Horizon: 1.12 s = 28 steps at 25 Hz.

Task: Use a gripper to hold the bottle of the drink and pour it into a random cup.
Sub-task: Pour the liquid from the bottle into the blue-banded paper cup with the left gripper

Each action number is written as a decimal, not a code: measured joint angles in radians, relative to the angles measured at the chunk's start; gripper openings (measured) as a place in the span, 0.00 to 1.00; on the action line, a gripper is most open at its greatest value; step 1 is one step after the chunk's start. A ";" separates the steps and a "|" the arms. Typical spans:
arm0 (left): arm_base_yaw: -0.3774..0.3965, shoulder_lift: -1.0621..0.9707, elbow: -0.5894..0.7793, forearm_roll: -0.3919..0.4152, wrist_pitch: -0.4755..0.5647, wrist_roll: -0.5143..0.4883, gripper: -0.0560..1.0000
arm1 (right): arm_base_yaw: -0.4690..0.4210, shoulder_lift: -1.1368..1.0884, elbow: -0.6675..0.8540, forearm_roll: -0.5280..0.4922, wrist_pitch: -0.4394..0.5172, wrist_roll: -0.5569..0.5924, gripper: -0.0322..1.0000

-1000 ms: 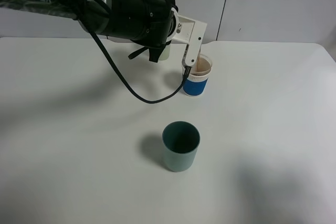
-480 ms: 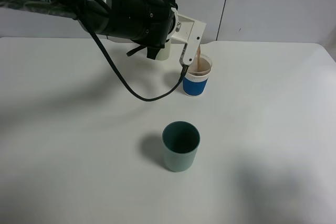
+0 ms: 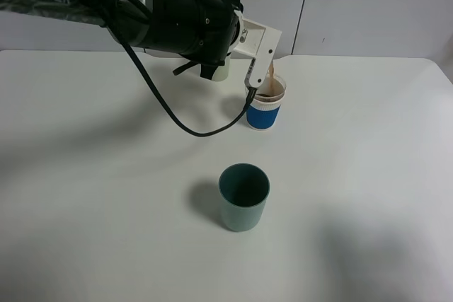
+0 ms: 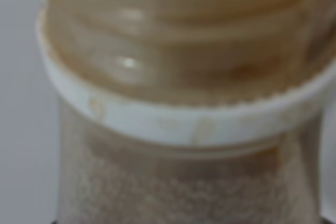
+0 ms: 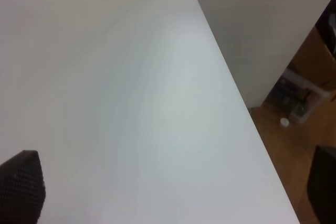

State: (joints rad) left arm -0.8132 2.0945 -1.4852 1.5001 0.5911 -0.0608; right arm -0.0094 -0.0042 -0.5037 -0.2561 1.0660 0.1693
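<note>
My left gripper (image 3: 259, 53), a white jaw piece on the thick black arm, is tilted just over the rim of the cup (image 3: 265, 107), which has a blue sleeve and a white band. It is shut on the bottle of the drink, which its jaw mostly hides in the high view. A thin brown stream (image 3: 270, 76) falls into the cup, which holds brown drink. The left wrist view is filled by the bottle's threaded neck and white ring (image 4: 178, 119), blurred. My right gripper (image 5: 173, 192) is open and empty above the table's edge.
A dark teal cup (image 3: 244, 196) stands nearer the front, in the middle of the white table (image 3: 368, 175). A pale green tumbler (image 3: 221, 71) stands behind the left arm, mostly hidden. A black cable (image 3: 191, 129) hangs from the arm beside the blue cup.
My left gripper has tipped the bottle further over the cup and a brown stream now runs into it. The cups have not moved.
</note>
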 joint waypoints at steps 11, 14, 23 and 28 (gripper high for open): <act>0.000 0.000 0.000 0.029 0.018 0.000 0.38 | 0.000 0.000 0.000 0.000 0.000 0.000 1.00; 0.000 0.000 0.000 0.036 0.026 0.000 0.38 | 0.000 0.000 0.000 0.000 0.000 0.000 1.00; 0.000 0.000 0.000 0.057 0.029 0.000 0.38 | 0.000 0.000 0.000 0.000 0.000 0.000 1.00; 0.000 0.000 0.000 0.082 0.030 -0.001 0.38 | 0.000 0.000 0.000 0.000 0.000 0.000 1.00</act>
State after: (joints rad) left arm -0.8132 2.0945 -1.4852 1.5822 0.6214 -0.0621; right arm -0.0094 -0.0042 -0.5037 -0.2561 1.0660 0.1693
